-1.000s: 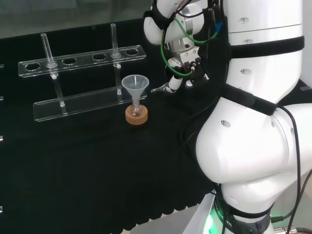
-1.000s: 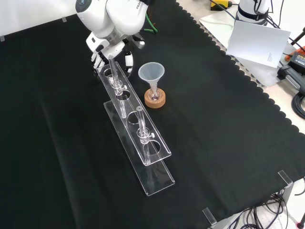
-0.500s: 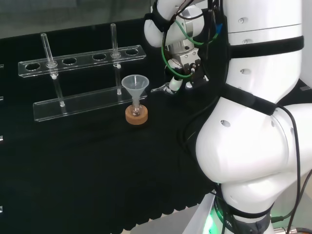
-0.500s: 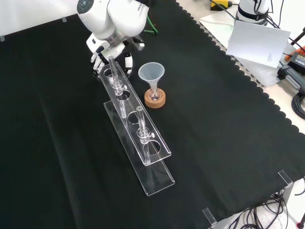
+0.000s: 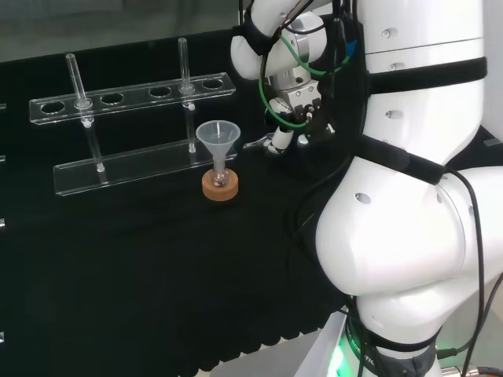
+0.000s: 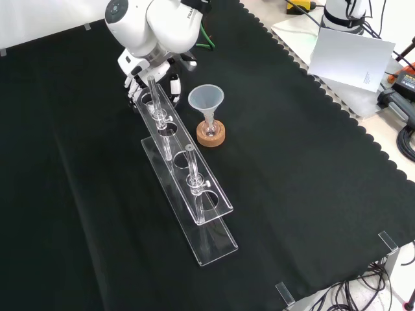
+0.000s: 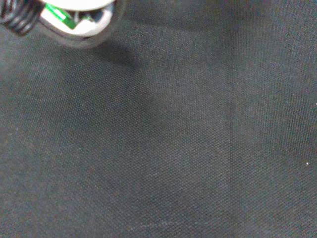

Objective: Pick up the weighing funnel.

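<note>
The weighing funnel [image 5: 255,144], a small clear piece, lies low by the cloth just right of the big funnel in the head view. My hand [image 5: 278,139] sits right at its right end, low over the cloth, and whether it holds the piece is hidden. In the front view the hand [image 6: 153,76] hangs under the white wrist behind the far end of the tube rack. The wrist view looks closely at bare black cloth [image 7: 173,148], with a blurred white part of the hand [image 7: 74,20] at one corner.
A clear tube rack [image 5: 134,98] [image 6: 185,175] with two glass tubes stands beside the hand. The big funnel [image 5: 217,141] [image 6: 206,100] stands mouth up in a small flask on a cork ring [image 5: 219,184] [image 6: 211,135]. The arm's white links [image 5: 409,196] stand at the right.
The wrist has barely moved in the head view. The hand stays low at the clear piece, which has not visibly moved.
</note>
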Controlling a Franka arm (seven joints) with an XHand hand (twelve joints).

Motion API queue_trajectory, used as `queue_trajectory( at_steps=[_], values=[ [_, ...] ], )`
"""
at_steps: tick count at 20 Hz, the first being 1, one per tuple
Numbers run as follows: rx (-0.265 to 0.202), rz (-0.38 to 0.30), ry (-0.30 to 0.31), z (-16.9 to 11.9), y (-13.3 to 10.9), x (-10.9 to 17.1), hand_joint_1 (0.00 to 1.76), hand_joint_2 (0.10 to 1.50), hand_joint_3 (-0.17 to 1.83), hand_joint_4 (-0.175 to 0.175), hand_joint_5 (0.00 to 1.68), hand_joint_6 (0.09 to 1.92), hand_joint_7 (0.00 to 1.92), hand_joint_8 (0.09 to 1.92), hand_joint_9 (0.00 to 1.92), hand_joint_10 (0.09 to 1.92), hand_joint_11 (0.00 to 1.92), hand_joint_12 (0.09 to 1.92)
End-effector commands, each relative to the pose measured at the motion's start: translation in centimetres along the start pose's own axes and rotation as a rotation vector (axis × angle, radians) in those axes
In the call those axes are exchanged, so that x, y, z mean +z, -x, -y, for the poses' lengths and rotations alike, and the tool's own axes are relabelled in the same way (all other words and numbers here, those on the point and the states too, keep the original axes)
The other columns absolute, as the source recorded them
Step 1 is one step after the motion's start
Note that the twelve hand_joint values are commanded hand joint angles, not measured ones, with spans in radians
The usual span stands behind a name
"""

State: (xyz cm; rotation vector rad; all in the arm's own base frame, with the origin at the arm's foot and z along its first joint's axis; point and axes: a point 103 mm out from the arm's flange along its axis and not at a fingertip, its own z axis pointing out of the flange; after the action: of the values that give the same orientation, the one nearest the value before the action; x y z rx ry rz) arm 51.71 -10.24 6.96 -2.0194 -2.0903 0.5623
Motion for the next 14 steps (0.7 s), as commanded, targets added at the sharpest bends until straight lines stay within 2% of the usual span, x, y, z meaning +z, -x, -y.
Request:
queue_trajectory(
  at_steps=[1,9,14],
  values=[
    [0.007,0.008,-0.001,-0.30,-0.18,0.07,0.89,0.59,0.57,-0.014,0.57,0.58,0.45,0.69,0.74,0.53,0.47,1.33],
    [0.007,0.012,-0.004,-0.48,-0.14,0.07,0.90,0.60,0.61,0.003,0.74,0.71,0.48,0.69,0.76,0.53,0.48,1.33],
    [0.008,0.010,-0.005,-0.50,0.00,0.11,0.90,0.60,0.62,0.005,0.78,0.73,0.49,0.69,0.77,0.53,0.49,1.33]
  ],
)
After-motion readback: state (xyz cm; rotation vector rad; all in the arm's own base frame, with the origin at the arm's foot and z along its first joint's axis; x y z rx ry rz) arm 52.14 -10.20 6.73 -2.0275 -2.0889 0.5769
